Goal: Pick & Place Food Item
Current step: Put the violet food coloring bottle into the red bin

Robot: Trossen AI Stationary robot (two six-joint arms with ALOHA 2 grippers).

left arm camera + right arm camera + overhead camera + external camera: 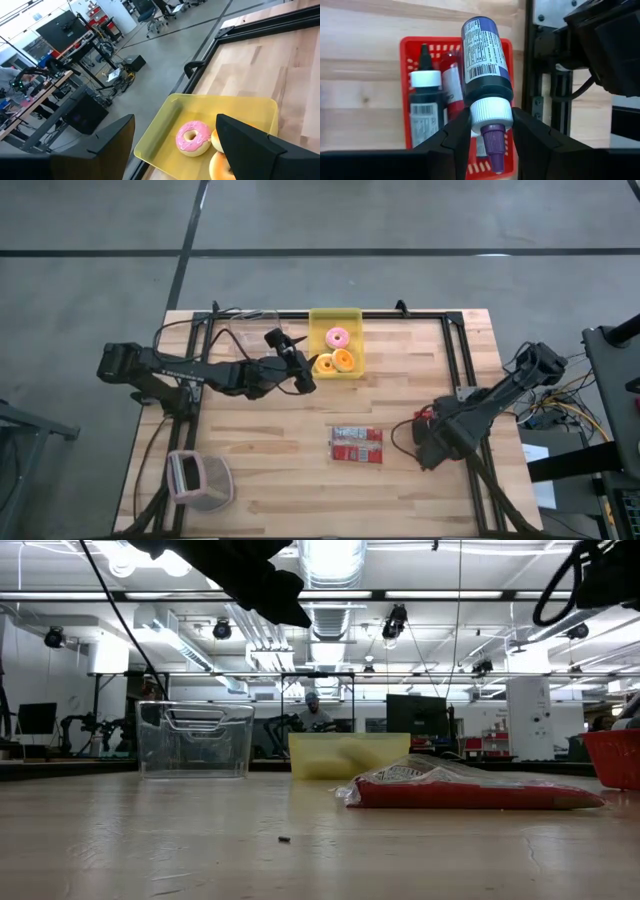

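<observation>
A yellow tray (335, 330) at the table's far middle holds a pink donut (193, 137) and orange ones (335, 361). My left gripper (305, 370) hovers open at the tray's left side, touching nothing. A red food packet (357, 445) lies flat on the table near the middle. At the right, my right gripper (491, 120) is shut on a purple squeeze bottle (486, 55) above a red basket (406, 55) that holds other bottles. My right gripper pinches the bottle's white cap (491, 111), just behind the purple nozzle, between its two fingers. The fingers come steeply from above. The bottle's body points away from the gripper, down toward the basket; whether its base touches the basket I cannot tell.
A clear plastic container (200, 480) stands at the far left, beside the yellow tray. A black metal frame (460, 350) runs along the table's far and right sides. Bare wood lies between the packet and the yellow tray.
</observation>
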